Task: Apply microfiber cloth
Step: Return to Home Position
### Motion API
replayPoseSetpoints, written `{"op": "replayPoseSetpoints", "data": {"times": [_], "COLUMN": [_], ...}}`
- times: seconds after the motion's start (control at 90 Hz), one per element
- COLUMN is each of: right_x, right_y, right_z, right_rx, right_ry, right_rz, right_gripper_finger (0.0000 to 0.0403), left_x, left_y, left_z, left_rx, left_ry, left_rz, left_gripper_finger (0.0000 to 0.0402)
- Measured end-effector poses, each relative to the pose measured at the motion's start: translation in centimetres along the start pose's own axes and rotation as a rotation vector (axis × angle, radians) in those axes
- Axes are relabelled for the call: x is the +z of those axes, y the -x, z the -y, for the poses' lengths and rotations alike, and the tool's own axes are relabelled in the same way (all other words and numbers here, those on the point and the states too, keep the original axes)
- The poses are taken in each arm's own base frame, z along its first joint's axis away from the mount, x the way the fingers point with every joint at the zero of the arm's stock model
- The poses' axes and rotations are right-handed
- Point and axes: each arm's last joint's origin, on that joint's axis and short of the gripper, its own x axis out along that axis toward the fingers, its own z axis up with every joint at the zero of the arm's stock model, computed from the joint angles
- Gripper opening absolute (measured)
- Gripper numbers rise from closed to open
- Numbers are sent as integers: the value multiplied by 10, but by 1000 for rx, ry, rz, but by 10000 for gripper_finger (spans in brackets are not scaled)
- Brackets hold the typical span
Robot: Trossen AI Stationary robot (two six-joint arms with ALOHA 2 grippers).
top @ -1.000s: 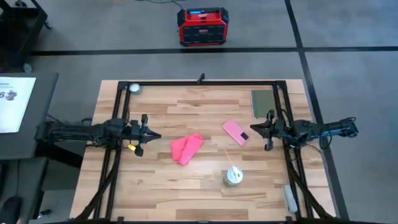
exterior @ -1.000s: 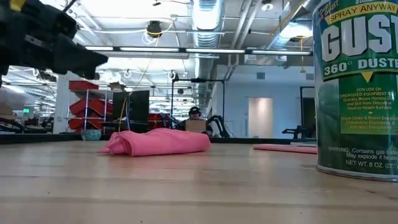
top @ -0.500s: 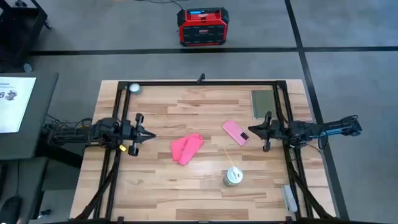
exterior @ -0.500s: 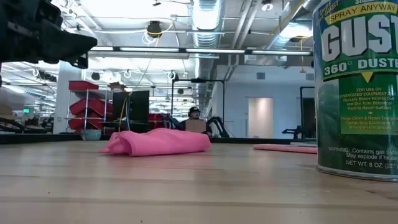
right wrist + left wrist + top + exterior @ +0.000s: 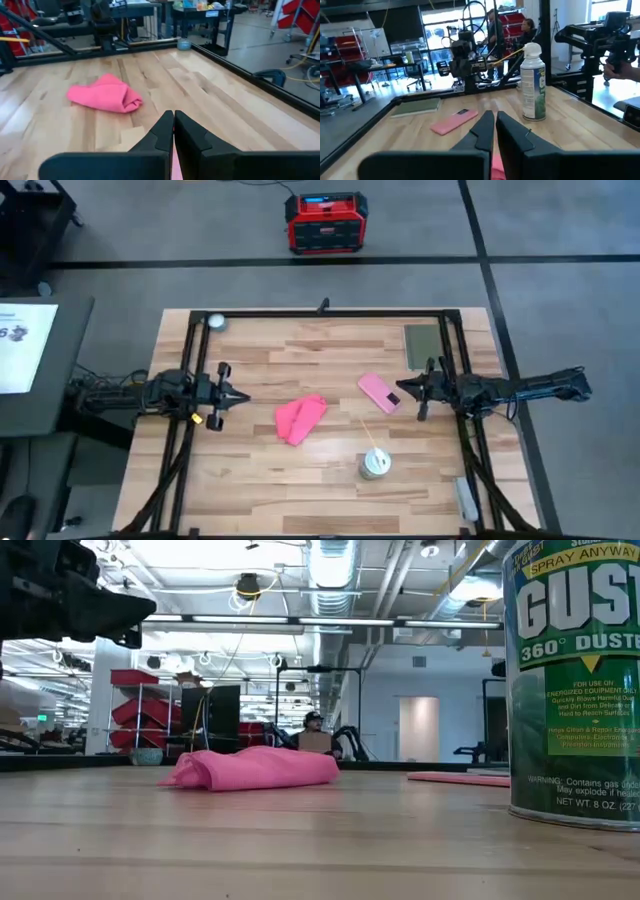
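We list what lies on the pale plank-wood desk (image 5: 300,490):

- Microfiber cloth (image 5: 300,419): soft reddish-pink fabric, bunched into a rumpled, creased heap. It lies near the desk's middle, between the two arms, and neither arm touches it.
- Phone (image 5: 378,392): a rigid, flat pale-pink slab with rounded corners, lying just right of the cloth and apart from it.
- Duster can (image 5: 375,464): an upright metal cylinder with a green-and-white label, a white cap and a thin straw.
- Pad (image 5: 421,346): an olive-green flat rectangle in the far right corner.
- Left pincer (image 5: 246,397): dark fingers pressed together, held above the desk to the left of the cloth and well clear of it.
- Right pincer (image 5: 393,396): dark fingers pressed together and holding nothing, with its tips at the phone's right end. We cannot tell whether they touch the phone.
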Motion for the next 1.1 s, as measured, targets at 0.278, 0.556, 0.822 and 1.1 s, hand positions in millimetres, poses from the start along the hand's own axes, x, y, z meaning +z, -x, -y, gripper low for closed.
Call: {"op": "replayPoseSetpoints", "data": {"times": [0.278,0.556,0.822,1.1], "right_x": [3,4,6,11], "right_y": [0,0,0,1], "right_z": [0,0,0,0], "right_rx": [-6,-2,2,12], "right_ry": [-12,-87,-136,-156], "right_rz": [32,44,55,105], "right_gripper_finger": [0,0,0,0], "left_x": [0,-1,-1,0], "left_y": [0,0,0,0], "left_z": [0,0,0,0], "left_rx": [0,-1,-1,-1], "left_ry": [12,13,13,13], "left_rz": [-3,-5,-6,-6], "left_gripper_finger": [0,0,0,0]}}
